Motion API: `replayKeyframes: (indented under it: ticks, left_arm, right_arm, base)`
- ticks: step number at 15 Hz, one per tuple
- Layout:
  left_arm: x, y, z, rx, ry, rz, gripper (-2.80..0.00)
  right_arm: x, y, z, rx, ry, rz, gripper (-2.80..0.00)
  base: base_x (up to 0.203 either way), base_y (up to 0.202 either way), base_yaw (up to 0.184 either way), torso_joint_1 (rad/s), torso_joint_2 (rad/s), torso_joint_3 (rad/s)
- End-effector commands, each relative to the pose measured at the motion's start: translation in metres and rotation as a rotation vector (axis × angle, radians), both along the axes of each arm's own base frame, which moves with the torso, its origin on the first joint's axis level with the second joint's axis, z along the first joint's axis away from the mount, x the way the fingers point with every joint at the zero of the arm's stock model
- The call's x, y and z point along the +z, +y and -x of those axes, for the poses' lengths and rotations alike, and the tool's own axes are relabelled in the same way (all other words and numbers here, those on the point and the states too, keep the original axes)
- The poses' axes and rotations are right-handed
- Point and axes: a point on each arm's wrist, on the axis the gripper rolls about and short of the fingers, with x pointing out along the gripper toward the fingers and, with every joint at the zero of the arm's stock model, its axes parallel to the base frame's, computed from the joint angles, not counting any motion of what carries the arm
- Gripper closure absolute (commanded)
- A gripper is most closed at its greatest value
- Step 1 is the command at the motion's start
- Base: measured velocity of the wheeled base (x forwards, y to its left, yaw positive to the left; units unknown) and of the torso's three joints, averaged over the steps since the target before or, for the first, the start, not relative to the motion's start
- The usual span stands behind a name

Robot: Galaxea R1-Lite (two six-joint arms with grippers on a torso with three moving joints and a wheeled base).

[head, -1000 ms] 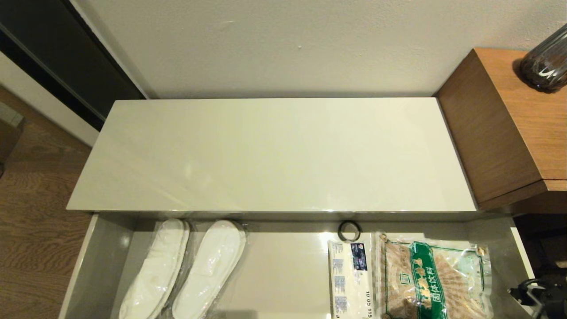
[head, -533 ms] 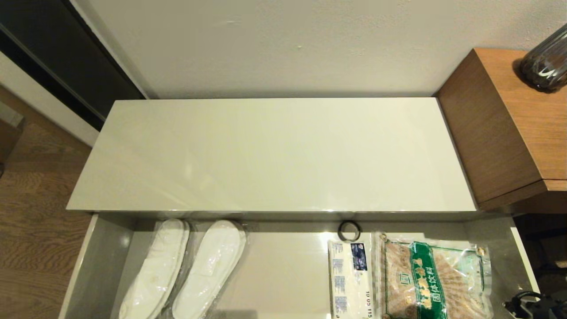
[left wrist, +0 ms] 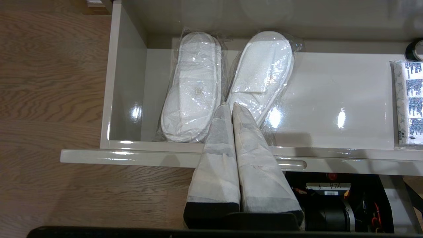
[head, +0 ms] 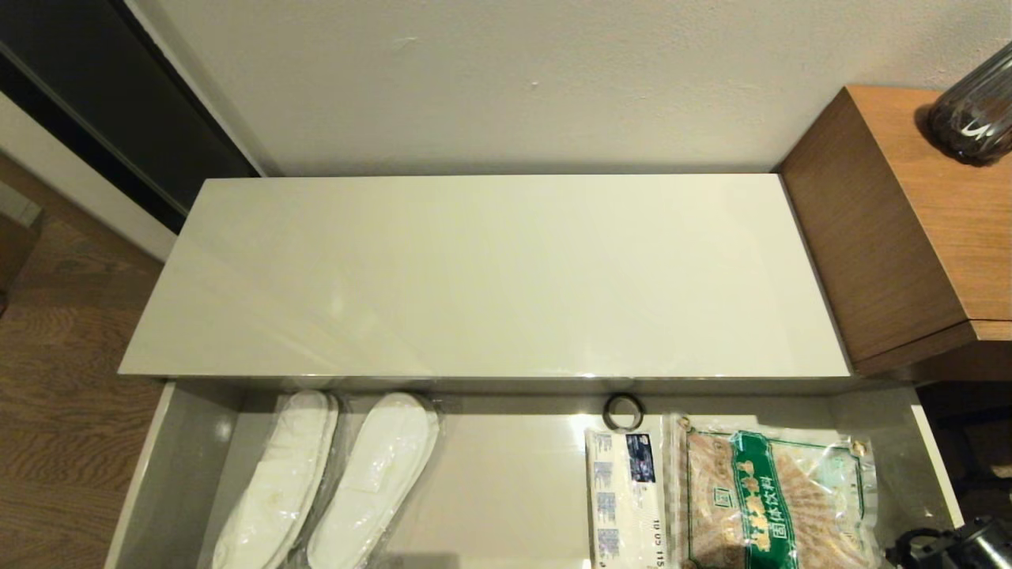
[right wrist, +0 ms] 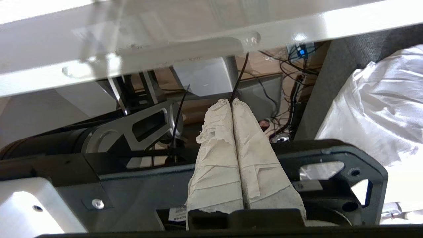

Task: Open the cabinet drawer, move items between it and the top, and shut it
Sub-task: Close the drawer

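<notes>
Two packets are seen lying side by side in the open drawer (head: 198, 466).
White packet (head: 626, 498) and green-labelled packet (head: 779, 498) lie below the bare worktop (head: 482, 276); left tool (left wrist: 231, 107) and right tool (right wrist: 230, 102) are pressed together, holding nothing.

Both grippers closed and empty, raised at the near edge.

Left gripper (left wrist: 231, 106): paper-wrapped fingers (left wrist: 216, 145) pressed flat together from base to tip, nothing between them, tips pointed forward and down from a black mount; out of sight from the head camera. Right gripper (right wrist: 230, 101): same wrapped fingers (right wrist: 218, 155) side by side and touching along their whole length, nothing held, wrapping frayed along one edge, black wrist frame spread behind them. Only a dark bit of the right arm (head: 961, 545) showing in the head view, at the bottom right corner, cables looped beside it.
</notes>
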Motion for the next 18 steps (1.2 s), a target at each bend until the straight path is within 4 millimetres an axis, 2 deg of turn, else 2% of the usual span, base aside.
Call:
replayKeyframes:
  ticks: [1, 4, 10, 18]
  left_arm:
    - [0.0, 0.0, 0.0, -0.001, 0.001, 0.0, 0.0]
    - [0.0, 0.0, 0.0, 0.002, 0.001, 0.0, 0.0]
    - [0.0, 0.0, 0.0, 0.002, 0.001, 0.0, 0.0]
    - [0.0, 0.0, 0.0, 0.001, 0.001, 0.0, 0.0]
  right_arm:
    - [-0.007, 0.001, -0.004, -0.01, 0.045, 0.014, 0.0]
    - [-0.013, 0.004, -0.012, -0.027, 0.039, 0.01, 0.0]
    - [-0.019, 0.005, -0.015, -0.038, 0.079, 0.025, 0.0]
    - [-0.022, 0.008, -0.026, -0.105, 0.01, 0.03, 0.0]
  base:
    - [0.0, 0.0, 0.0, 0.0, 0.0, 0.0]
    - [0.0, 0.0, 0.0, 0.0, 0.0, 0.0]
    - [0.0, 0.0, 0.0, 0.0, 0.0, 0.0]
    - [0.0, 0.0, 0.0, 0.0, 0.0, 0.0]
